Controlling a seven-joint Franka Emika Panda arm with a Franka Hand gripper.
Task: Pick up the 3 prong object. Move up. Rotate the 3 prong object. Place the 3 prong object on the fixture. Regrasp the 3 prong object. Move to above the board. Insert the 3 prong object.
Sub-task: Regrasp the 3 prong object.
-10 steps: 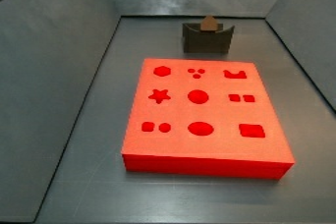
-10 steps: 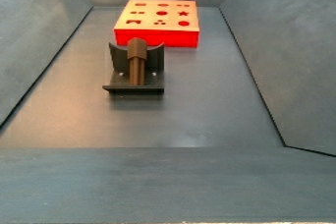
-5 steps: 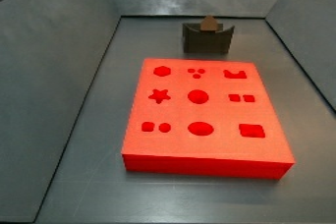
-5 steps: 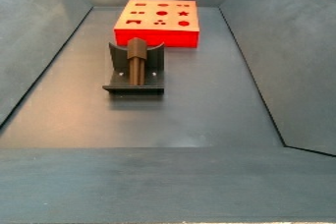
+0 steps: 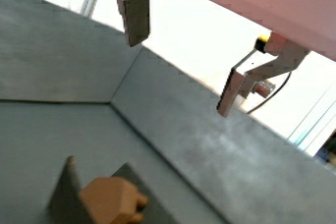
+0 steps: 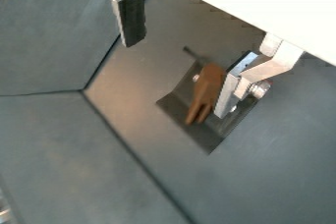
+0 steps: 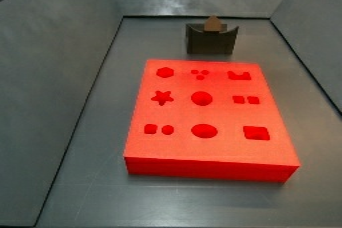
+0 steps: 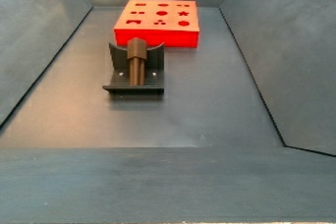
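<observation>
Grey walls slope down around a dull grey floor, and on that floor everything sits where it sat a second ago. Nothing among the pieces has shifted; the only change is a dark scrap at the upper edge of a side view, perhaps part of the arm, too small to be sure.

Taking the fixture (image 8: pixel 134 68) as the landmark: in the other side view it stands near the middle of the floor, and the 3 prong object (image 8: pixel 132 63) rests on it, lying in its cradle between the raised sides. Beyond the fixture, towards the far wall, lies the red-orange board (image 8: pixel 159 22) with its shaped holes, close to it but apart. From the other side, the brown piece (image 7: pixel 211 22) pokes up out of the fixture's notch, behind the board (image 7: pixel 207 117).

The gripper (image 6: pixel 184 43) hangs high above the fixture, its fingers (image 6: pixel 130 17) spread wide with nothing between them; a wrist view shows the brown piece (image 6: pixel 207 93) well below, still on the fixture.

My reading: the piece has been set down, and the regrasp is next. The gripper must come down squarely over it before closing.
</observation>
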